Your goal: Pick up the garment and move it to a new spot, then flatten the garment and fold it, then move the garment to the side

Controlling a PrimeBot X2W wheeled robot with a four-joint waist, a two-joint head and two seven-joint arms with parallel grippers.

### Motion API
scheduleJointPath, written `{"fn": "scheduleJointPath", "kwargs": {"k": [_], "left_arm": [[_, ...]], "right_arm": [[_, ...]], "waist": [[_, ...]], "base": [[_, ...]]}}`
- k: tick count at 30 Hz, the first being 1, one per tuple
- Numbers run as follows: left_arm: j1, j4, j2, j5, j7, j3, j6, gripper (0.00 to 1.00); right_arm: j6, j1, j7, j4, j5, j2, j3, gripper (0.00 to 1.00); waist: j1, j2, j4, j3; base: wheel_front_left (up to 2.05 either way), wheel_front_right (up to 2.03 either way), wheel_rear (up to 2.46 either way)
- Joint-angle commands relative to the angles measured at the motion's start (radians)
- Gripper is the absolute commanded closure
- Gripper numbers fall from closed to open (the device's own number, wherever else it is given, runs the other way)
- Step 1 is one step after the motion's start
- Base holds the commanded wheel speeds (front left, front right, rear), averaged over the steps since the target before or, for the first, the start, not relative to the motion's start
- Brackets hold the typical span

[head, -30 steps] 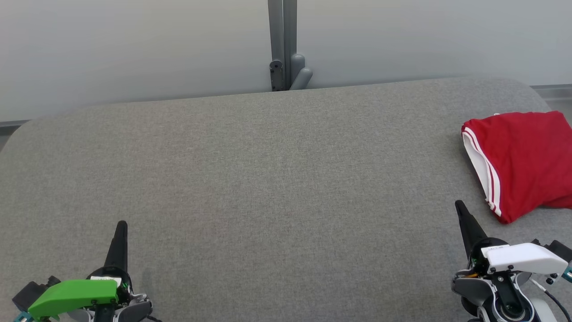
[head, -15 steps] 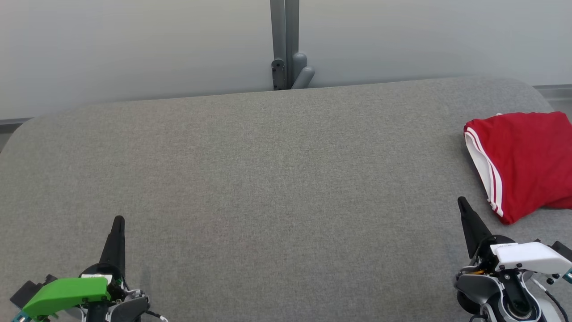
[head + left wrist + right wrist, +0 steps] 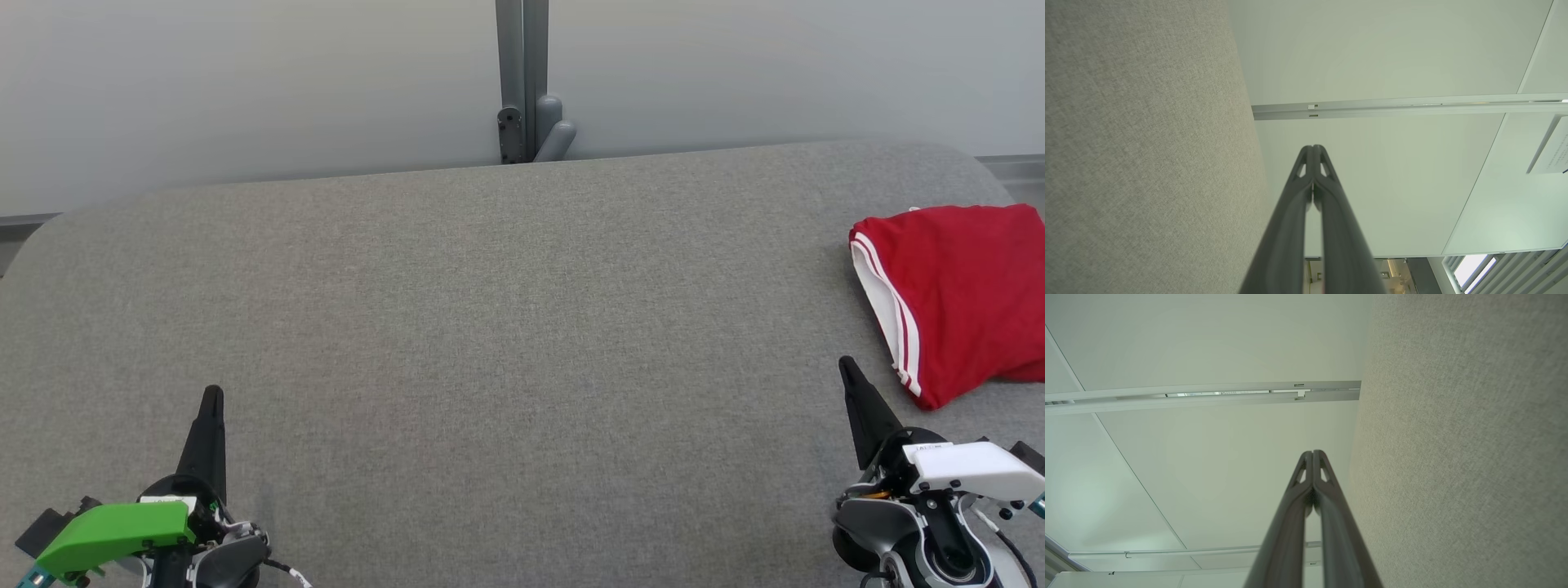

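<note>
The garment (image 3: pixel 959 294), red with white stripes along one edge, lies folded at the right end of the grey table (image 3: pixel 506 343), partly cut off by the head view's right border. My right gripper (image 3: pixel 846 366) is shut and empty at the lower right, its tip a short way left of and slightly above the garment's near corner. At the lower left, far from the garment, my left gripper (image 3: pixel 212 394) is shut and empty too. The left wrist view has the left gripper (image 3: pixel 1313 148) with fingers pressed together; the right wrist view has the right gripper (image 3: pixel 1312 452) closed the same way.
A grey post with a bracket (image 3: pixel 522 122) stands behind the table's far edge against a pale wall. The table's corners are rounded, and its fabric top (image 3: pixel 1139 163) runs along the left of the left wrist view and the right of the right wrist view.
Both grippers have risen slightly in the head view, which has itself shifted a little. The garment has stayed in place.
</note>
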State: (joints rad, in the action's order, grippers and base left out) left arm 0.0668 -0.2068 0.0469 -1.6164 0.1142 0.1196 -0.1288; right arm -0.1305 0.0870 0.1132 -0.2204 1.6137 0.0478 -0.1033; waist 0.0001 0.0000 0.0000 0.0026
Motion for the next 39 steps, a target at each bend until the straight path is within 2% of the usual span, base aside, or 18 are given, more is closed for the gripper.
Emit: {"fn": "scheduleJointPath", "kwargs": {"k": [1,39], "left_arm": [[0.008,0.001,0.006,-0.001,0.004,0.001,-0.004,1.00],[0.008,0.001,0.006,-0.001,0.004,0.001,-0.004,1.00]], "right_arm": [[0.000,-0.008,0.002,0.005,0.006,0.004,-0.002,1.00],[0.000,-0.008,0.002,0.005,0.005,0.004,-0.002,1.00]], "waist": [[-0.0001,0.0000,0.000,0.000],[-0.0001,0.0000,0.000,0.000]], "base": [[0.00,0.00,0.00],[0.00,0.00,0.00]]}}
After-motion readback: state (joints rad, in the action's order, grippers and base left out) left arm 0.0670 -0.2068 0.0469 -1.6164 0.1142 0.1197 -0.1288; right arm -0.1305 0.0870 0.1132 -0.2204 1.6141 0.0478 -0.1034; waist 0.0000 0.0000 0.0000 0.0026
